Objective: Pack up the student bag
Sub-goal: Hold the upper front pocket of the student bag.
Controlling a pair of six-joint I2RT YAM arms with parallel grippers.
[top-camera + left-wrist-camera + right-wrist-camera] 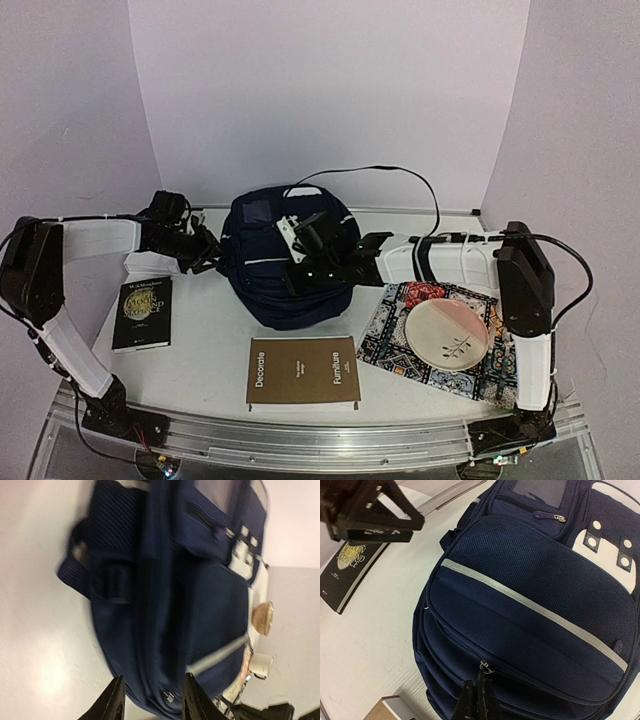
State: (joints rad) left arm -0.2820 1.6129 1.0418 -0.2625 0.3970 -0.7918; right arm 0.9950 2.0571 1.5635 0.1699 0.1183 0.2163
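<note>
1. Top external view, far left: the left claw [207,260] hangs over the worktop [205,370], just beside the left flank of the student bag. Its fingers stand spread with nothing between them. The left wrist view is blurred but shows the gap plainly.
2. A black book [142,312] lies flat on the near side of that claw, apart from the bag.
3. The student bag [258,292] lies at the middle of the worktop with its front pockets facing up. Every zip that shows looks closed.
4. A brown book [302,372] lies flat in front of the bag, close to the near edge.
5. The right claw [479,681] reaches in from the right over the bag. Its fingers are pressed together, with their tips right at a zip pull [484,667] low on the bag's front. Whether the tab is actually nipped between them I cannot tell.
6. A plate [447,335] sits on a patterned cloth [395,345] at the far right.
7. The step in hand, as I judge it, is opening a compartment.
   - First make sure the tab is truly pinched.
   - Then draw along the line of the teeth rather than lifting, or the soft fabric is likely to bunch and jam the slider.
   - The left claw would help by pressing or gripping the bag's side, so the bag does not slide along with the pull.
</note>
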